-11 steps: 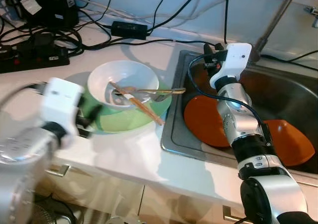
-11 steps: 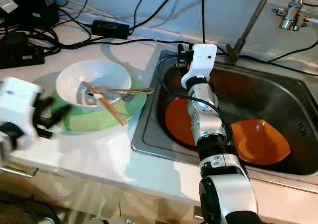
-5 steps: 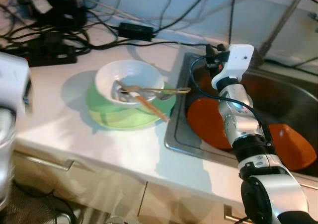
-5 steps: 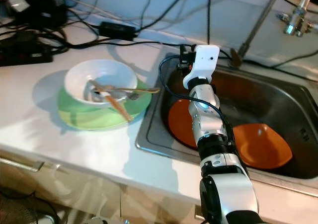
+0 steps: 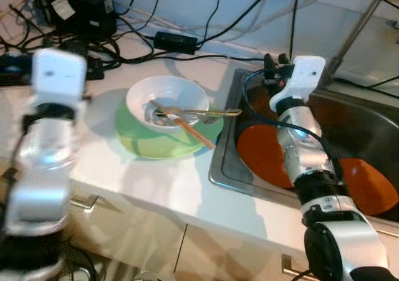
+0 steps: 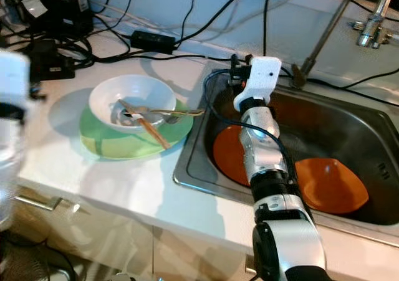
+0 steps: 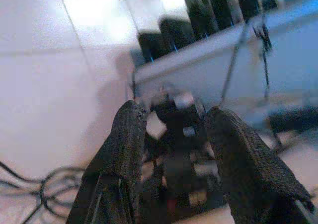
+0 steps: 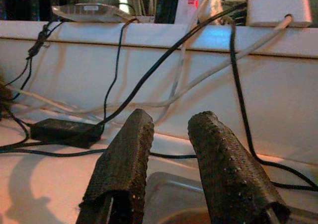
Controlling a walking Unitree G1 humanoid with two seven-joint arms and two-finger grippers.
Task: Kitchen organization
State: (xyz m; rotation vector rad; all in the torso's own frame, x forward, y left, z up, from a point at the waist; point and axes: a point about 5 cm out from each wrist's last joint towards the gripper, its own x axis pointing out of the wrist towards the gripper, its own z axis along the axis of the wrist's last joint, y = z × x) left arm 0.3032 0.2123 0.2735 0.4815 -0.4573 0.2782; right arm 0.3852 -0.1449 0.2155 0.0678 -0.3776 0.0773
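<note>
A white bowl (image 5: 167, 100) sits on a green plate (image 5: 146, 145) on the white counter, left of the sink. Wooden chopsticks (image 5: 192, 133) and a metal fork (image 5: 215, 113) lie across the bowl. Two orange dishes (image 5: 260, 157) (image 5: 369, 182) lie in the steel sink (image 5: 219, 169). My right gripper (image 8: 172, 117) hangs open over the sink's back left corner, with nothing between its fingers. My left arm (image 5: 56, 75) is raised and blurred at the counter's left end; its gripper (image 7: 174, 112) stands open, facing the cables by the wall.
A power strip and tangled black cables (image 5: 75, 19) crowd the back left of the counter. A black adapter (image 5: 175, 42) lies behind the bowl. The faucet (image 6: 369, 18) stands at the back right. Cabinet handles (image 5: 84, 201) run under the counter's front edge.
My left arm has swung up from the counter's front edge to stand raised at the left. The right arm stays over the sink. The camera shifted slightly.
</note>
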